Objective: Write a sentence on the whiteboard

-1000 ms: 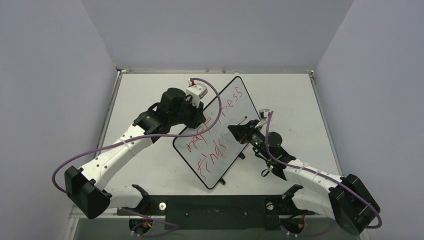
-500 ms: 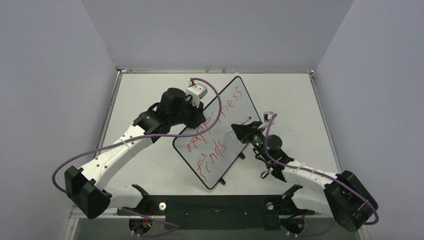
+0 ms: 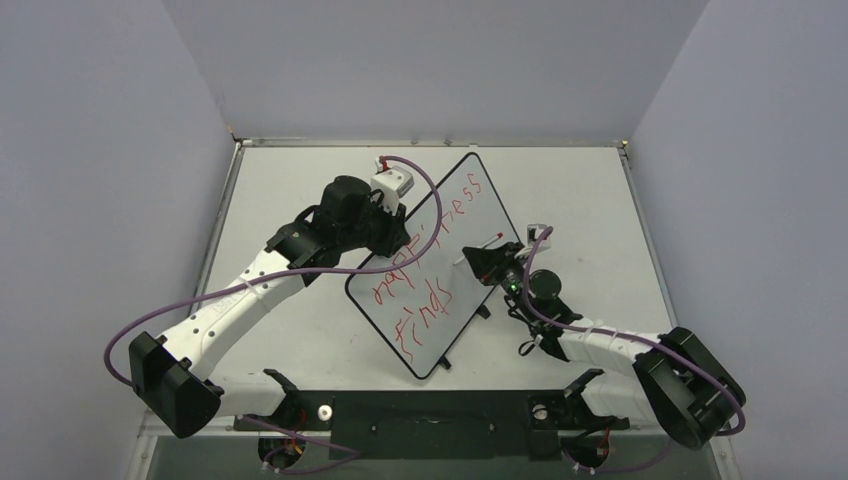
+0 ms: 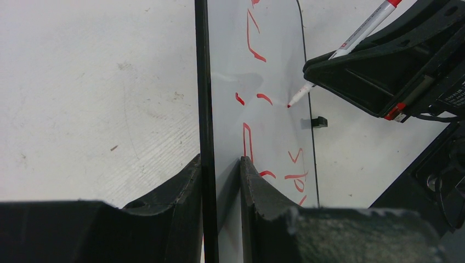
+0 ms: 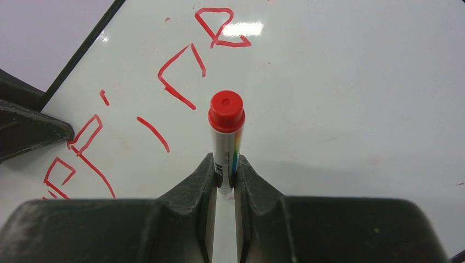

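Observation:
The whiteboard (image 3: 432, 352) stands tilted on the table, its black rim (image 4: 204, 98) pinched between my left gripper's (image 3: 405, 243) fingers (image 4: 249, 183). The sentence (image 3: 428, 262) runs over it in red, two lines, roughly "happiness" and "finds". My right gripper (image 5: 224, 176) is shut on a white marker (image 5: 226, 131) with a red end cap. In the left wrist view the marker's (image 4: 356, 35) red tip meets the board near its far rim, beyond the end of the lower line. The right gripper (image 3: 487, 262) hovers over the board's right edge.
Two small black clips (image 3: 483, 311) stick out of the board's right long edge. The matte white tabletop (image 3: 290, 190) has raised rims, with grey walls behind and at both sides. Purple cables loop from both arms. The arms' black mount (image 3: 430, 415) runs along the near edge.
My right gripper and the marker have shifted slightly right along the board, and the right arm's rear joints have swung inwards. The left arm and the board are unchanged.

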Tool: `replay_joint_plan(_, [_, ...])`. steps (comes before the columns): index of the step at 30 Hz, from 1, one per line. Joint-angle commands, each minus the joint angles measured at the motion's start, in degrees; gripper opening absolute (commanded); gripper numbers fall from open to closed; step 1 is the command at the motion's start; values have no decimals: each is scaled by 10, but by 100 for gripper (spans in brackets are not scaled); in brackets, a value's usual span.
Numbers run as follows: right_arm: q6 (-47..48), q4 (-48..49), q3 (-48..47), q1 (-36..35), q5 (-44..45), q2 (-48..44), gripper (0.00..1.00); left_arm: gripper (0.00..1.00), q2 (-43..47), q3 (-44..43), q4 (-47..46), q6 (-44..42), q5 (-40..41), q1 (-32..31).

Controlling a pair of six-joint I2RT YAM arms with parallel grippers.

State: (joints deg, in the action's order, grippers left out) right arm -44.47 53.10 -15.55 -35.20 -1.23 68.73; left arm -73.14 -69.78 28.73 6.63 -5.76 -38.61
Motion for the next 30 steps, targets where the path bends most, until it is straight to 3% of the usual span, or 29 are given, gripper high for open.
replay_joint_plan(1, [-1, 22, 16, 5, 19, 13, 0, 0, 22, -1, -13, -48, 31, -1])
replay_joint_plan(16, [11, -33, 56, 12, 49, -34, 0, 0, 20, -2, -12, -49, 31, -1])
replay_joint_plan(30, [34, -91, -33, 29, 39, -40, 0, 0, 19, 0, -11, -49, 31, -1])
